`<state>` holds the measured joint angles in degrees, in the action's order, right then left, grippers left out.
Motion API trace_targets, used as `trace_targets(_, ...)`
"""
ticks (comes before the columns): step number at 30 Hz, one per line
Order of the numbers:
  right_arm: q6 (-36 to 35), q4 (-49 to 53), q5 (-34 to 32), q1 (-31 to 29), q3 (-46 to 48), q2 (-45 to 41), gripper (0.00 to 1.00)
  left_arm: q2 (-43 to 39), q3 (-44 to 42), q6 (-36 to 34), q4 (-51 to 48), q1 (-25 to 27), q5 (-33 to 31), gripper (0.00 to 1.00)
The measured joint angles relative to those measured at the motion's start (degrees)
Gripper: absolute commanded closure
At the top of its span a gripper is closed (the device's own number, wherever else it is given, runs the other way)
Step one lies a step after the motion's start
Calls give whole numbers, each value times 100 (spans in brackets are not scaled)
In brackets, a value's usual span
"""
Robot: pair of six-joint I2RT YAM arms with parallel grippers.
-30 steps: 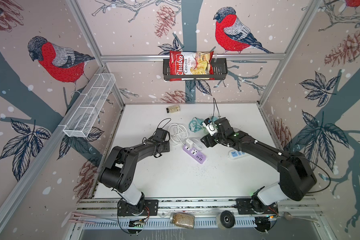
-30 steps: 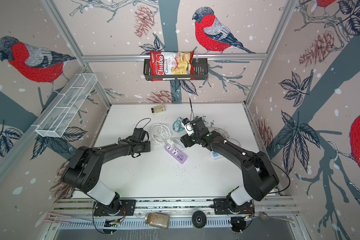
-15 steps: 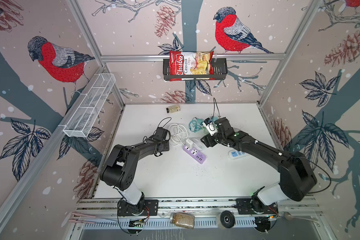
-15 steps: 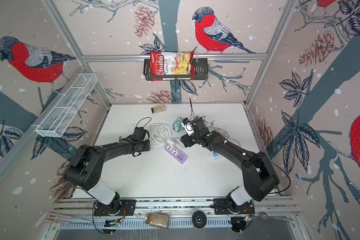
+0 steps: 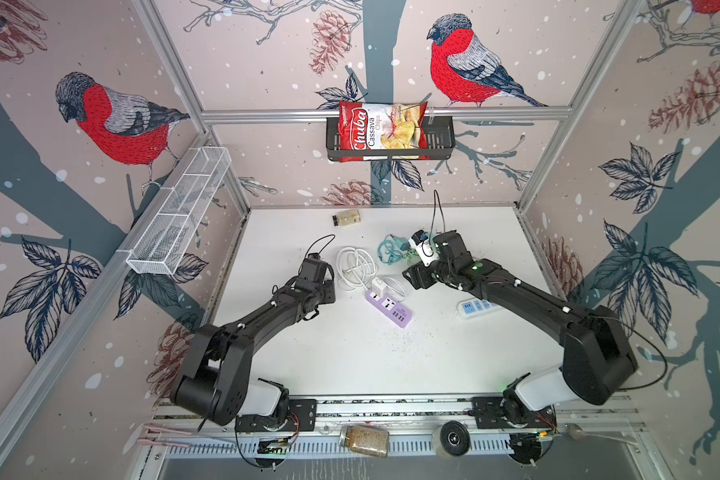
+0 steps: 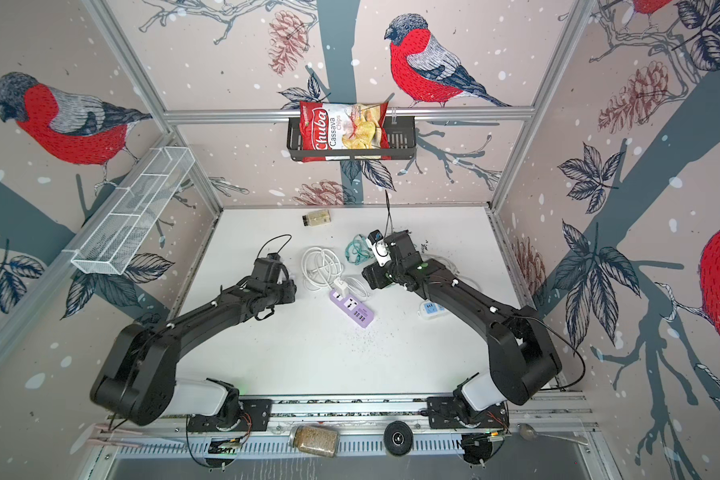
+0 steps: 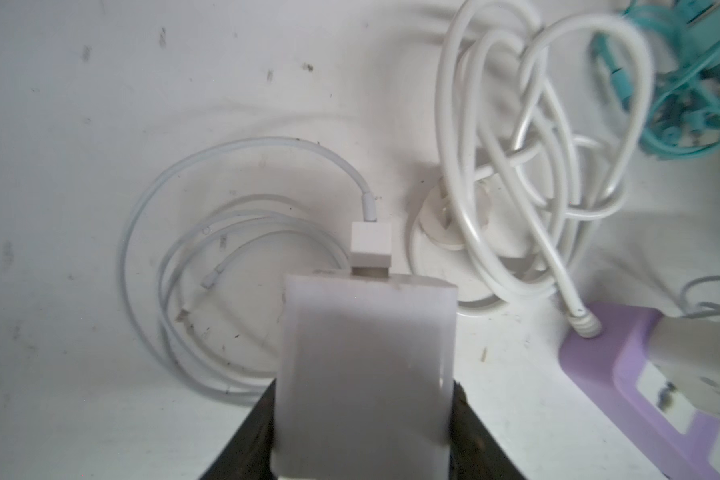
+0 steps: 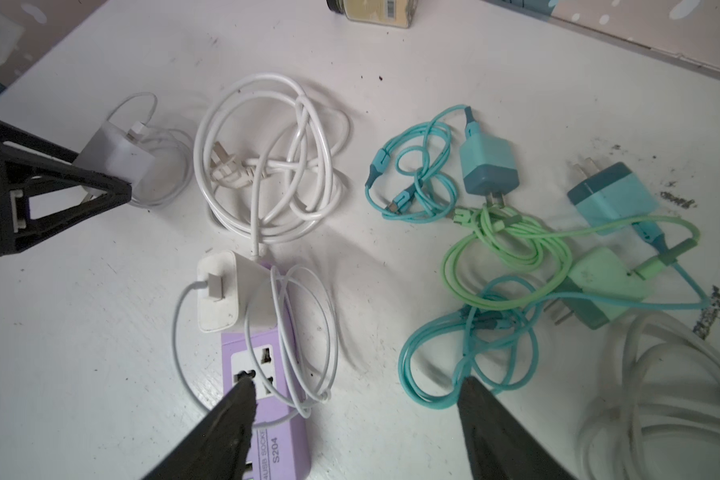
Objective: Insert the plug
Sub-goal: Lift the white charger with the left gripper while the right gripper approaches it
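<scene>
The white charger (image 7: 366,332) sits clamped between the left gripper's (image 7: 364,390) jaws.

The white charger (image 7: 366,353) clamped in the left gripper (image 7: 364,399) runs off the picture's edge, its prongs unseen. Beside that gripper the purple power strip (image 7: 599,361) is blurred and cropped. One fingertip (image 8: 242,399) of the right gripper (image 8: 358,384) partly covers a socket, and the strip's USB end is cut off.

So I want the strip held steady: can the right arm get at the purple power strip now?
Probably yes: the right gripper, jaws open, hangs right by the purple power strip, nothing between; only a thin white cable lies across it.
</scene>
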<state>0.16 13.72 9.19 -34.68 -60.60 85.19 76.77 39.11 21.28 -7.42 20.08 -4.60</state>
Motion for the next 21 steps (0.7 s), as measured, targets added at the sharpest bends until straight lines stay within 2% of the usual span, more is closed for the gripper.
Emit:
trace_targets(4, 260, -37, 232, 46, -210, -68, 23, -645, -363, -195, 490, 0, 90, 86)
trace_targets(9, 682, -94, 647, 70, -505, -70, 24, -1012, -721, -511, 1346, 7, 516, 86)
trace_targets(16, 1357, -271, 1384, 9, -861, 79, 25, -981, -1163, -1069, 2909, 72, 1405, 86)
trace_targets(21, 1499, -249, 1674, -212, -1147, 308, 25, -826, -1438, -1502, 3906, 258, 1829, 87)
